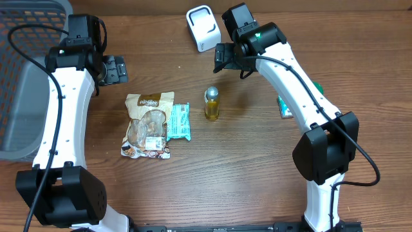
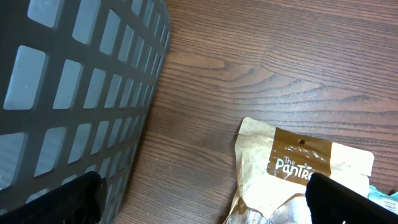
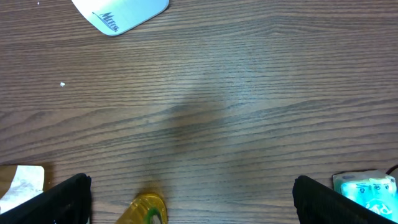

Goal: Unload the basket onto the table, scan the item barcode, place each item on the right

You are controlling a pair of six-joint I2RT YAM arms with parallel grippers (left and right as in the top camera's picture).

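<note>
Several items lie mid-table: a brown snack bag [image 1: 149,125] [image 2: 298,165], a teal packet [image 1: 178,122] beside it, and an upright yellow bottle [image 1: 212,103] [image 3: 149,210] with a silver cap. A white barcode scanner [image 1: 203,28] [image 3: 121,12] stands at the back. My left gripper [image 1: 114,69] [image 2: 205,208] hangs open above bare wood, between the basket and the snack bag's top edge. Open too, my right gripper [image 1: 221,58] [image 3: 196,205] hovers just right of the scanner and behind the bottle. Neither holds anything.
A grey plastic basket [image 1: 19,84] [image 2: 74,93] fills the left edge of the table. A green packet [image 1: 285,106] [image 3: 367,190] lies at the right, partly under my right arm.
</note>
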